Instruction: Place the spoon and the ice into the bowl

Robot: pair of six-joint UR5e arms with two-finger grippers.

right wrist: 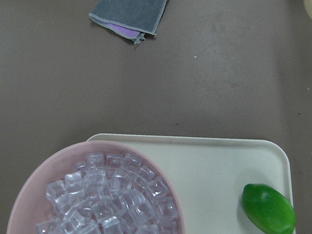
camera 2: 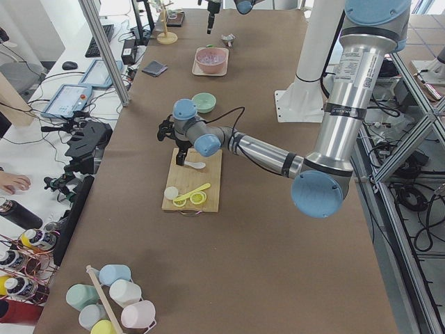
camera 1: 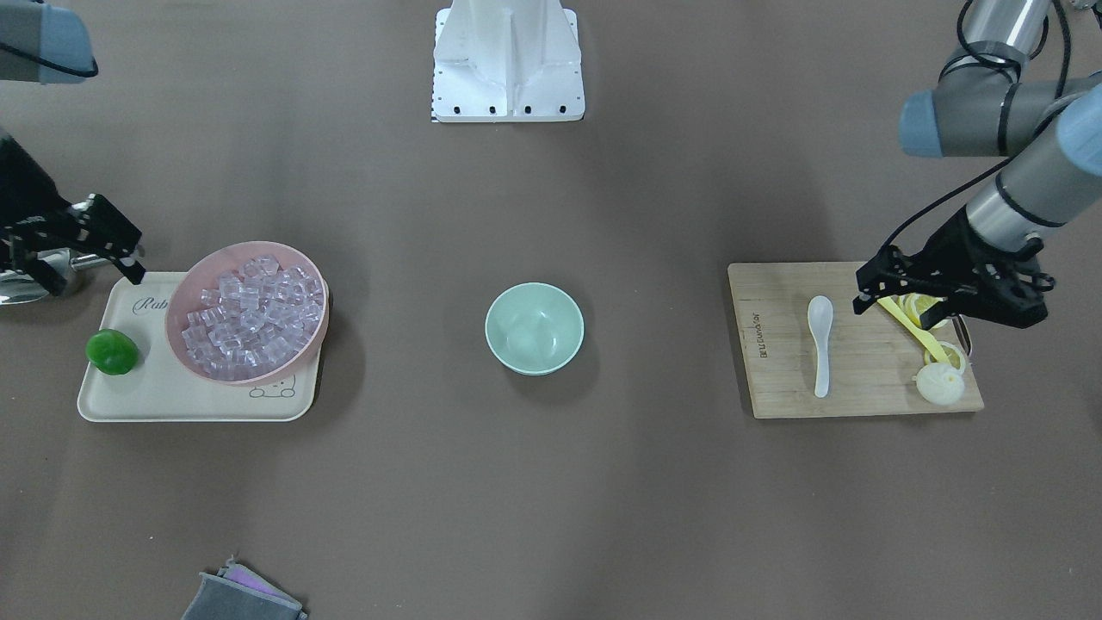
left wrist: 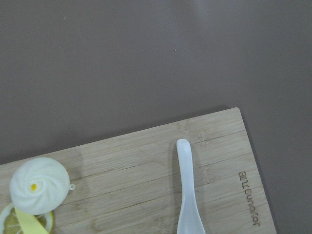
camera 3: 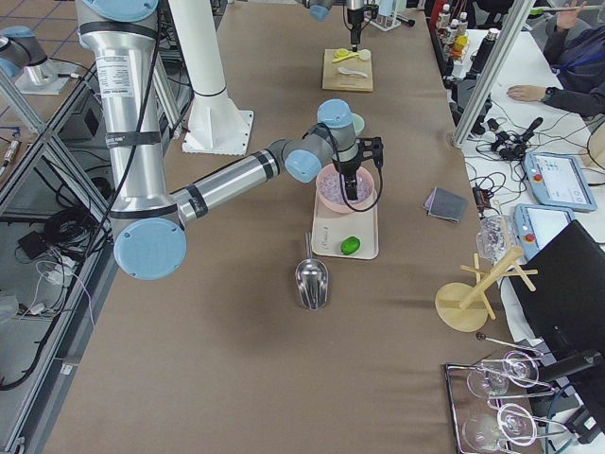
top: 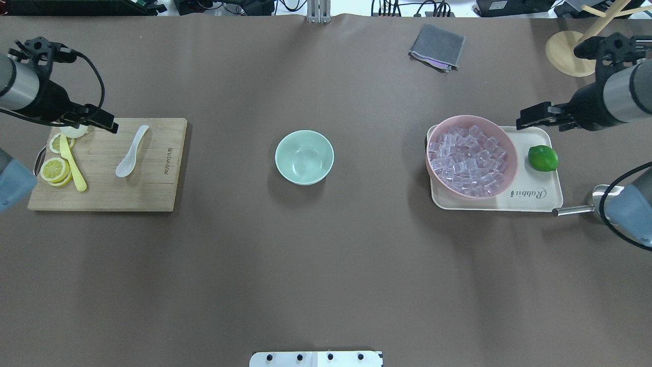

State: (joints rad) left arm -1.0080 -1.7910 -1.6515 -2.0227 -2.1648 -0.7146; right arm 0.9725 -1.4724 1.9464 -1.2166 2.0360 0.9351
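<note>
though how wide they stand is unclear, left gripper (camera 1: pixel 863 294) and right gripper (camera 1: pixel 138 263) both empty.

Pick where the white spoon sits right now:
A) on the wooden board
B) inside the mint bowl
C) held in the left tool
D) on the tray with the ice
A. The white spoon lies flat on the wooden board, with nothing gripping it, and the mint bowl at mid-table is empty.
</note>
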